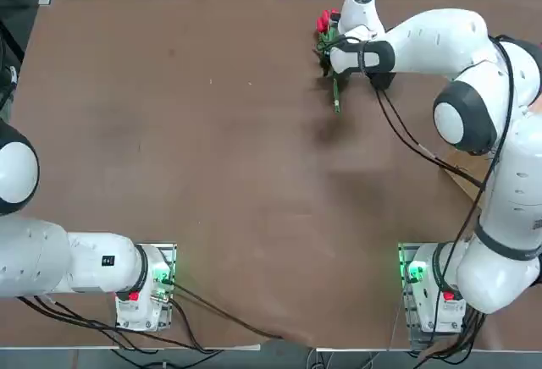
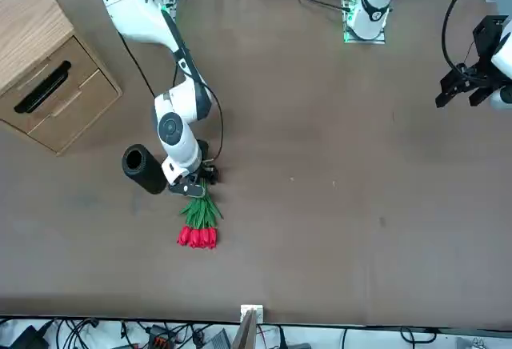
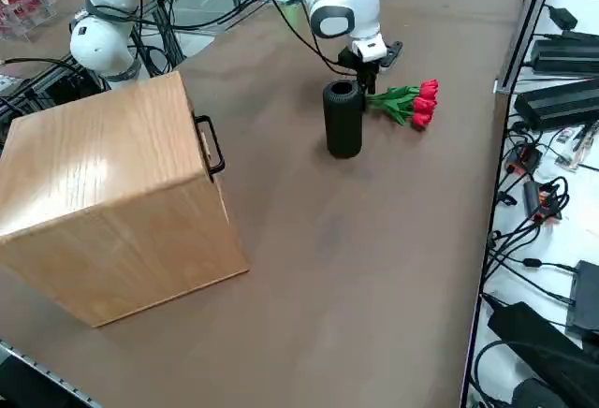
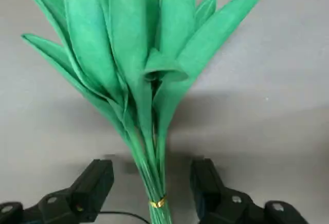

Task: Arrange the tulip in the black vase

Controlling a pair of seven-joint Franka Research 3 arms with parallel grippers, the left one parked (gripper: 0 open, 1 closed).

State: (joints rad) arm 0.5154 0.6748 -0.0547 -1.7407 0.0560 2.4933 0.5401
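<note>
The spread right pincer (image 4: 151,190) straddles the tulip bunch's (image 4: 151,147) tied stems, untouched between its fingers, blooms pointing to the front view's bottom.

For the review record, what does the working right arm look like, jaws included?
The right arm is white with dark grey joint bands, rounded segments and black cables along it; the right gripper has black, blocky jaws with silvery screws.

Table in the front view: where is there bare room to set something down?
Bare brown table spreads between the red tulips and the left arm's black gripper. It is crowded where vase, tulips and right gripper bunch together.
</note>
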